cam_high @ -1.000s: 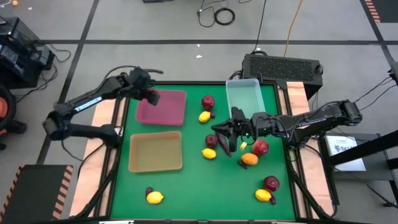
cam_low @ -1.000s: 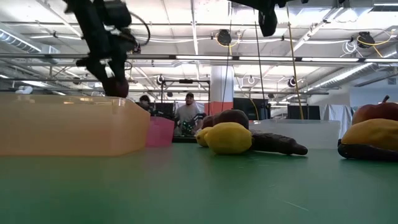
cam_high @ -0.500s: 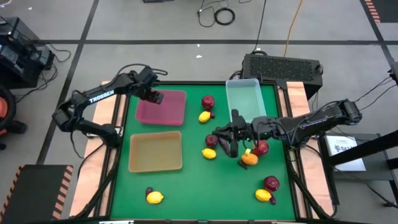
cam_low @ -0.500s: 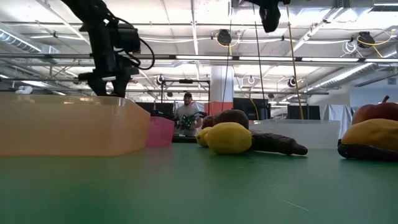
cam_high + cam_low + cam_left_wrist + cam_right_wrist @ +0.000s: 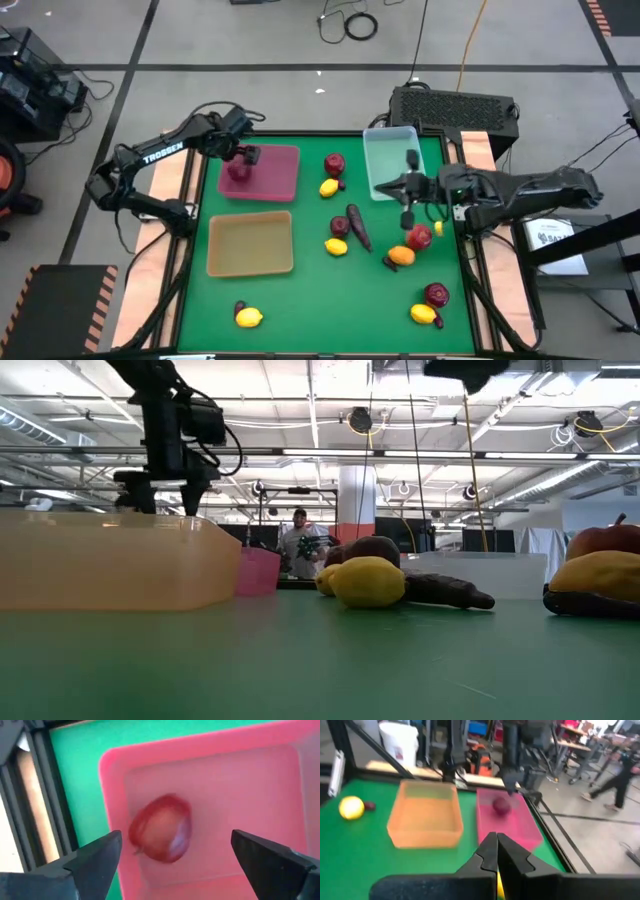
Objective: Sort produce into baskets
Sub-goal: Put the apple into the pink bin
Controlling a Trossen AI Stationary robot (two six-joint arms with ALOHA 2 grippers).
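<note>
My left gripper (image 5: 243,155) hangs open over the left end of the maroon-pink tray (image 5: 275,175). A dark red round fruit (image 5: 162,835) lies on the tray floor below its fingers and clear of them. My right gripper (image 5: 385,187) is shut, raised over the near end of the clear bin (image 5: 392,150), and points level toward the table's left; it also shows in the right wrist view (image 5: 496,845). I see nothing held in it. A dark purple eggplant (image 5: 357,227) lies flat on the green mat. The tan tray (image 5: 250,243) stands empty.
Loose produce lies on the mat: a red fruit (image 5: 334,163) and a lemon (image 5: 328,187) near the bin, a red fruit (image 5: 340,225) and a lemon (image 5: 337,246) by the eggplant, several more pieces at the right (image 5: 419,237), and a lemon (image 5: 249,318) at the near left. A person walks behind the table (image 5: 620,785).
My left gripper has come down over the maroon-pink tray, opened and let go of the dark red fruit, which now lies in the tray. My right gripper has moved off from high above the eggplant, gone toward the table's right and far edges, and turned level; the eggplant stays on the mat.
</note>
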